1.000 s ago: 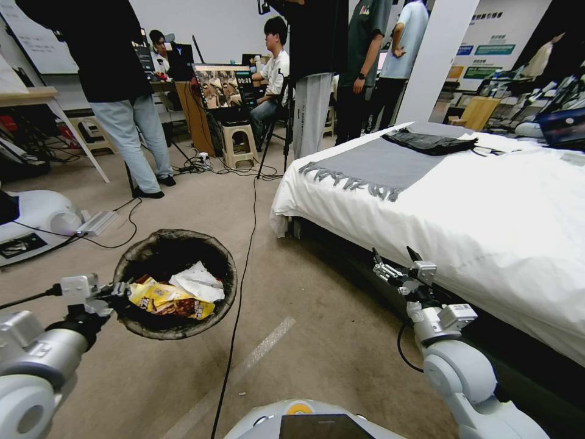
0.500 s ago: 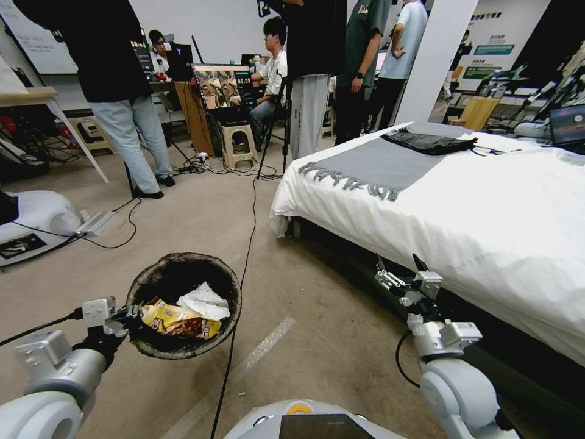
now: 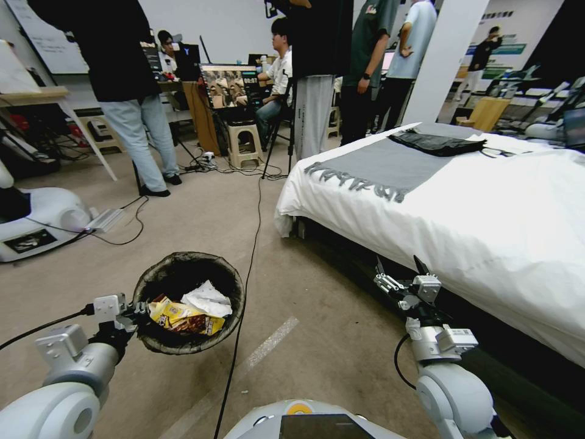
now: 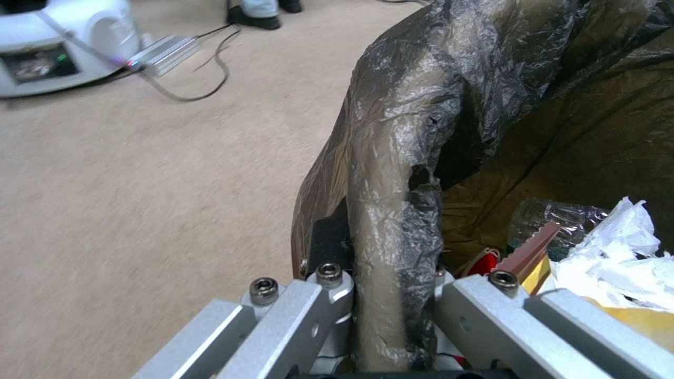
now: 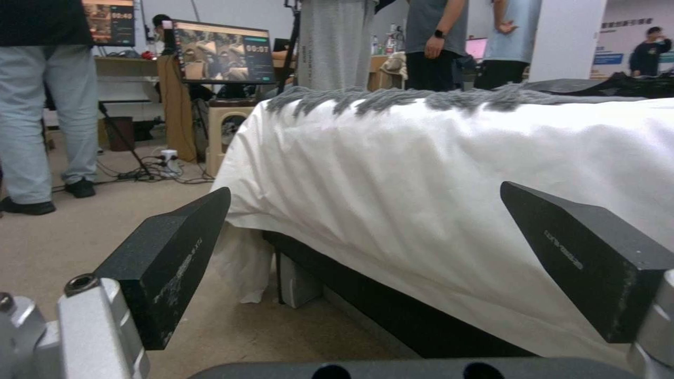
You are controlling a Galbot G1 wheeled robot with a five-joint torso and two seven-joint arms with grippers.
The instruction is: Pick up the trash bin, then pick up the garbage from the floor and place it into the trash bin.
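Left end effector (image 3: pixel 139 310) on trash bin (image 3: pixel 190 302) rim

A bed (image 3: pixel 463 213) under a white cover is standing to my right, with a grey fringed throw (image 3: pixel 378 166) lying across its far end. A black cable (image 3: pixel 250 244) is running along the floor (image 3: pixel 201 219) toward a far monitor (image 3: pixel 231 85) above a stool (image 3: pixel 242 143).

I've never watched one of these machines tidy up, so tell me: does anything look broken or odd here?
Yes. The dark bag lining the trash bin has a small torn hole at the rim, just above where the left pincer clamps it. The right pincer hangs open beside the bed, holding nothing.
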